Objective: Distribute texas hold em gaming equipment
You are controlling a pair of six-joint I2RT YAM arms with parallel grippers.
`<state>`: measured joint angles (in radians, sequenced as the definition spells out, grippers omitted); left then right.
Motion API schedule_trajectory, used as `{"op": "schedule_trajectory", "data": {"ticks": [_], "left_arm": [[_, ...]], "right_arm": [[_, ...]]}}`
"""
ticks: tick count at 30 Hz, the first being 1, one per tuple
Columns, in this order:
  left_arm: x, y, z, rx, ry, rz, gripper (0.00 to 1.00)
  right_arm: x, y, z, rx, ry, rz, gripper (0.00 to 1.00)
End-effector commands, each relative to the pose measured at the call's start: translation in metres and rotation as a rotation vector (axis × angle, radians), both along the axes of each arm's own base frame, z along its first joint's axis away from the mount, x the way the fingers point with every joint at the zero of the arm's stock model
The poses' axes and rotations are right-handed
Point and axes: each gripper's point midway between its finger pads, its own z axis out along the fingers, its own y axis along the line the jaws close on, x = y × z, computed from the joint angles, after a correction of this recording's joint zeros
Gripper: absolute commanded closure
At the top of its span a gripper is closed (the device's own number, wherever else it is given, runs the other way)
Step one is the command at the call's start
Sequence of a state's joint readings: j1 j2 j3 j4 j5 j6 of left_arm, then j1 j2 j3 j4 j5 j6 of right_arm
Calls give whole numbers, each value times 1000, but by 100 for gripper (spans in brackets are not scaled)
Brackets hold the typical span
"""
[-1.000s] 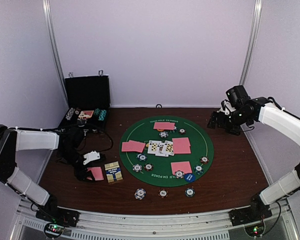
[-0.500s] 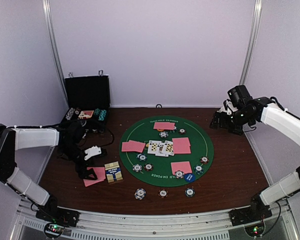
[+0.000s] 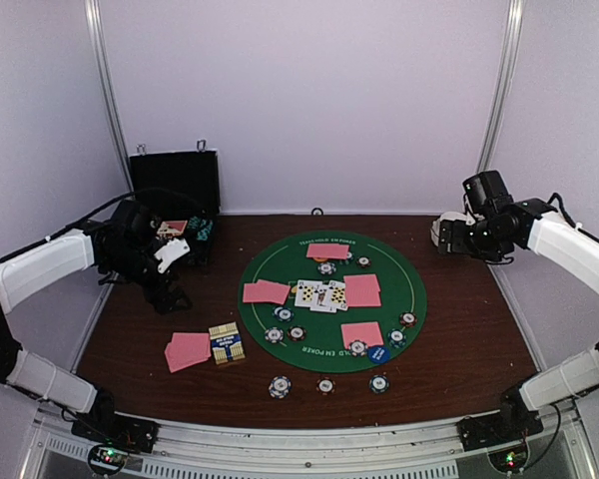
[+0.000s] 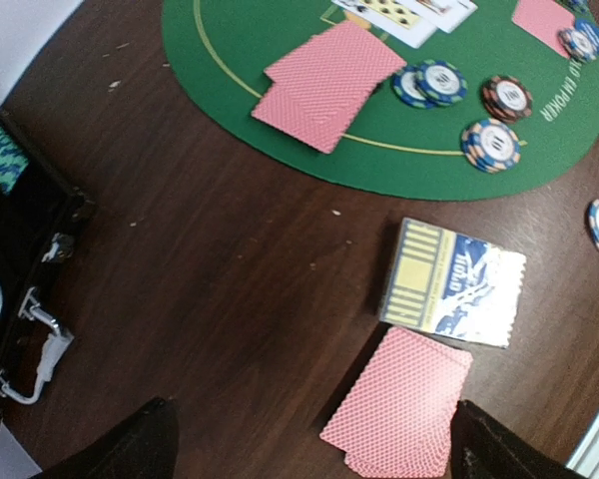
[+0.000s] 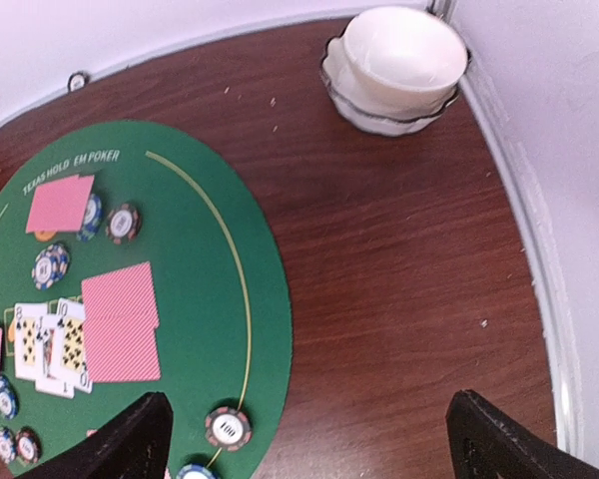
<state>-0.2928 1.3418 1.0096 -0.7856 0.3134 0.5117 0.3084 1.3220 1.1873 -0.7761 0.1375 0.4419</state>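
The left end effector (image 4: 309, 409) has just let go of a small stack of pink cards (image 4: 399, 414) and lifted away, its fingers now wide apart and empty. The cards lie flat on the tabletop (image 4: 210, 299), just beside the card box (image 4: 453, 296) and outside the green mat (image 4: 220, 50), so that hand looks dealt. The left arm is drawn back toward the black case (image 3: 175, 185). The right end effector (image 5: 304, 399) hovers open and empty near the white bowl (image 5: 399, 60).
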Motion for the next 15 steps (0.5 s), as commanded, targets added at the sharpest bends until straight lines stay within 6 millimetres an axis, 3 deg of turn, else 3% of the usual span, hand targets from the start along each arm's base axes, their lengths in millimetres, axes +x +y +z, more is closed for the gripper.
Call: {"op": "schedule_trajectory", "data": {"ticks": [1,4,6,11,15], "left_arm": [[35,20,21,-89,-142,194,2],[48,31,25,-153,-252,265,2],[59,47,20,-158,-300,347,2],[79,84,4,-222,-364,518,2],[81,99,-7,-285,-408,585,3]], "right_arm": [[7,-40,34,-140,-252,-132,0],[6,-60,35,-232,-338,-198,1],[4,-71,26,-282,-331,-231,1],[5,-74,-2,-277,-380,-195,1],[-3,-81,-2,-327,-521,-182,0]]}}
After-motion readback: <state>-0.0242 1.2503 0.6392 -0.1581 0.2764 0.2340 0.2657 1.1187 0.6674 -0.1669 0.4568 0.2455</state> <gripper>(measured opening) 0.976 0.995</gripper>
